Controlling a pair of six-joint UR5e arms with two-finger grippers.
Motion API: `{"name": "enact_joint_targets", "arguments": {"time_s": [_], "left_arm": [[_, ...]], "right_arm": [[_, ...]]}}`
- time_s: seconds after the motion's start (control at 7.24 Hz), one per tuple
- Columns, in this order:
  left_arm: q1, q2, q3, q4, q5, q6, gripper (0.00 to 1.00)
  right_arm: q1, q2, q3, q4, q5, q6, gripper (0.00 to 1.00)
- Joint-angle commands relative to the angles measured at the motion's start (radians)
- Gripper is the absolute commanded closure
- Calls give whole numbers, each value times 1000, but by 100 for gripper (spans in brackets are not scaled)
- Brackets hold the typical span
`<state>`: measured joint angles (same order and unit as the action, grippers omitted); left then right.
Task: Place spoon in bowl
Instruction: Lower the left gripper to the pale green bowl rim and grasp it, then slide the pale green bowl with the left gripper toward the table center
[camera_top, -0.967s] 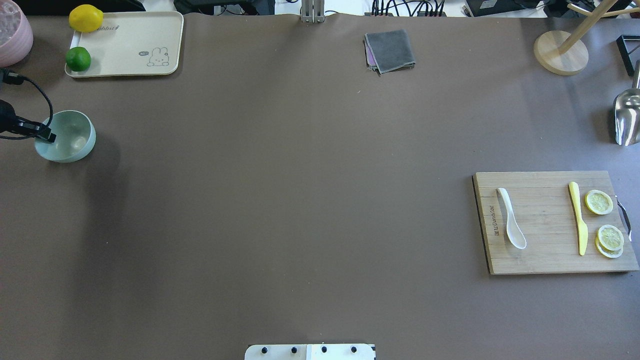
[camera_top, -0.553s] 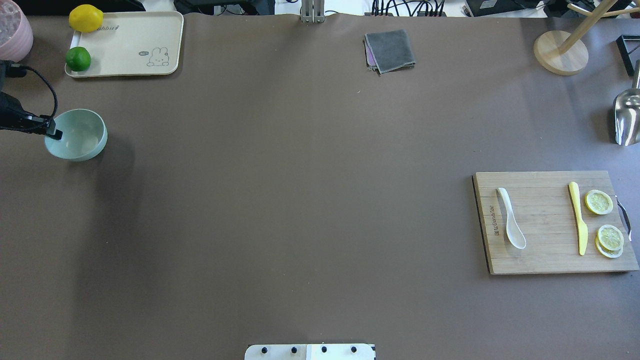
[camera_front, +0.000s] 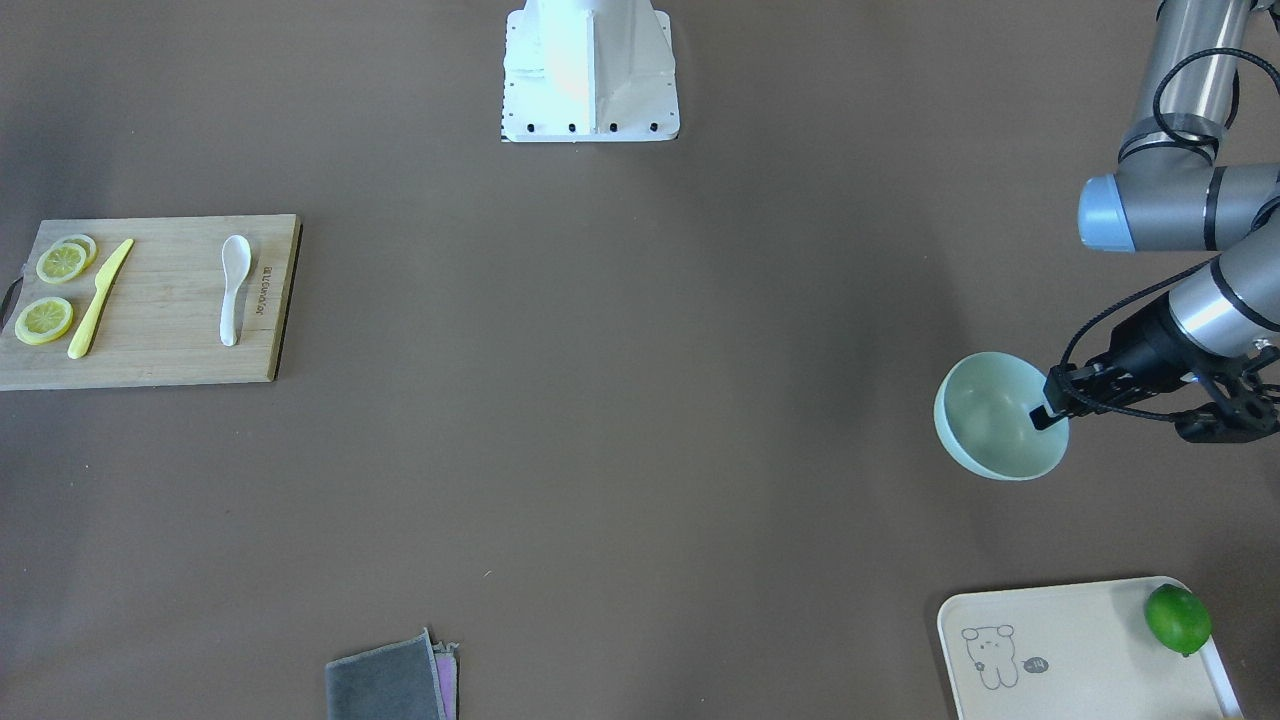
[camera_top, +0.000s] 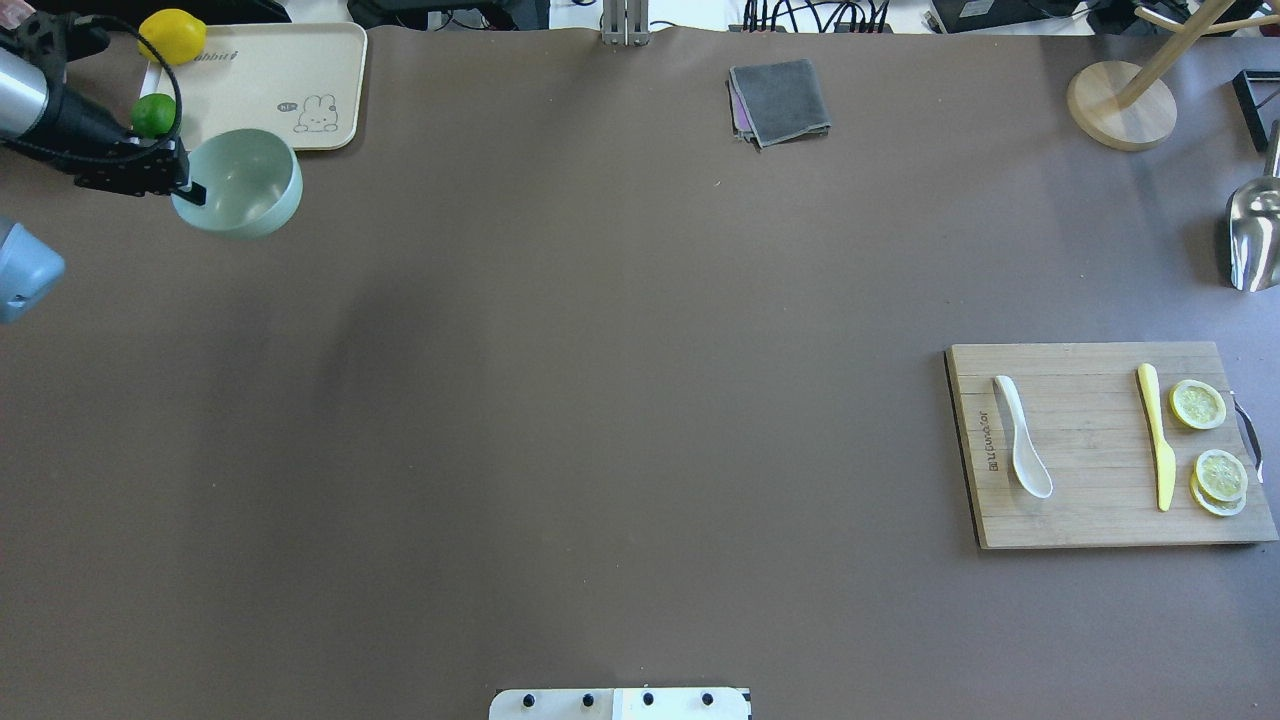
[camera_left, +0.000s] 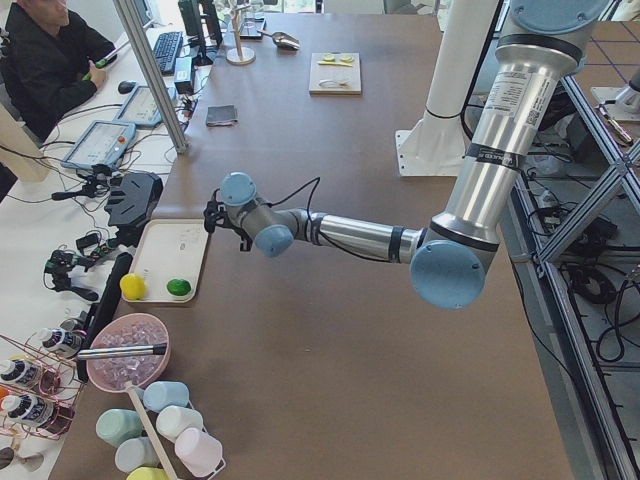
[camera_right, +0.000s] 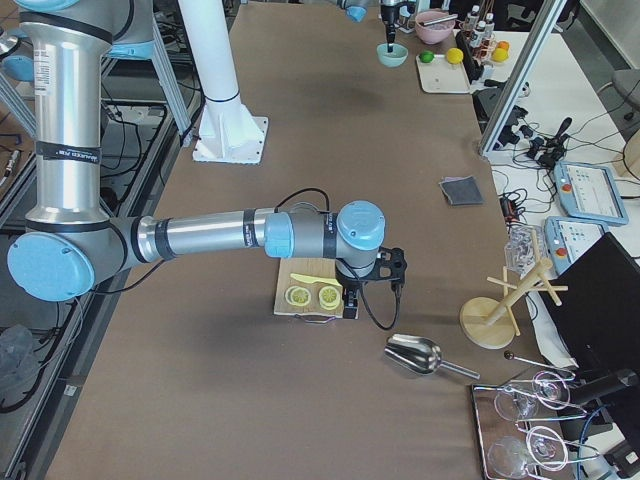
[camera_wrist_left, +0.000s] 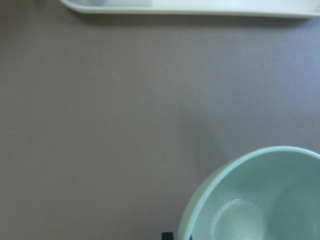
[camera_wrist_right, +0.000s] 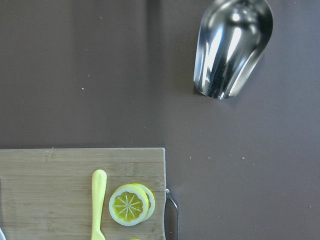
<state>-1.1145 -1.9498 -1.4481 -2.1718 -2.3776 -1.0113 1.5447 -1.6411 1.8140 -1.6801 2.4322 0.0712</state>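
The pale mint-green bowl (camera_top: 245, 185) hangs above the table, tilted, near the tray's front corner. My left gripper (camera_top: 188, 187) is shut on its rim; this also shows in the front view, with the gripper (camera_front: 1048, 412) on the bowl (camera_front: 990, 420). The left wrist view shows the bowl (camera_wrist_left: 260, 200) at bottom right. The white spoon (camera_top: 1022, 450) lies on the wooden cutting board (camera_top: 1090, 520), at the left in the front view (camera_front: 233, 290). My right gripper (camera_right: 350, 303) hovers over the board's lemon end; I cannot tell whether it is open or shut.
A yellow knife (camera_top: 1155, 435) and lemon slices (camera_top: 1198, 404) share the board. A metal scoop (camera_top: 1255, 235) lies behind it. A cream tray (camera_top: 260, 90) holds a lime (camera_top: 152, 115) and a lemon (camera_top: 172, 35). A grey cloth (camera_top: 780, 100) and a wooden stand (camera_top: 1120, 105) sit at the back.
My left gripper, shut on the bowl's rim, has carried the bowl up off the table and away from the left edge, toward the tray. The spoon has not moved.
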Motion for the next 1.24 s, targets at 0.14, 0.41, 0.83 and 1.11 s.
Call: {"name": "enact_joint_targets", "arguments": {"time_s": [0.14,0.41,0.83,1.11], "left_arm": [[267,-182,-74,21,220,-336,100],[402,-239,-113,27,360,-418,100],[570,-242,-114,43,580,-417,100],[643,-259,-109,108,676,-415,100]], "right_arm": [[-8,32,34,-1,-27,1,0],[-37,56,36,-18,-122,-1,0],[-37,54,22,-36,-82,2,0],[-37,37,28,-38,-50,1,0]]}}
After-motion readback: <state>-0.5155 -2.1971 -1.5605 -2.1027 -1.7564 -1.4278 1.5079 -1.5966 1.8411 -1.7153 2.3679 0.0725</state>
